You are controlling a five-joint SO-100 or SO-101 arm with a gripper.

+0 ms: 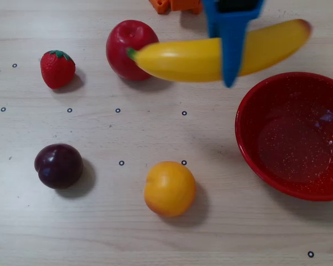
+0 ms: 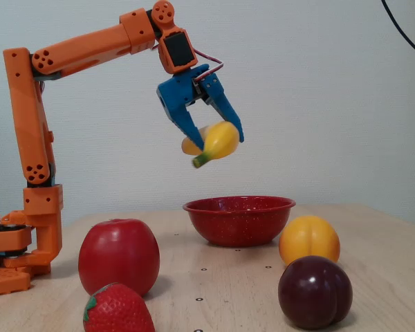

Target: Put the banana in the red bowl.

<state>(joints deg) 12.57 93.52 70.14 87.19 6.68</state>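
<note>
My fingers [image 2: 218,135] pinch the banana [image 1: 211,55] near its middle so it balances, high above the worktop [image 1: 100,233] near its far edge. It hangs clear of the red bowl [image 1: 250,144], just beyond the bowl's far rim in the overhead view. The banana is glossy yellow and curved, its green stem tip toward the apple [image 1: 125,47].

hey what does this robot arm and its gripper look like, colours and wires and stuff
The arm is bright orange plastic: boxy links with small round holes near the joints, black motor blocks between them, on an orange base. The two-finger gripper is blue plastic with tapering, pointed fingers. Thin red and white cables loop from the wrist motor to the gripper.
</note>
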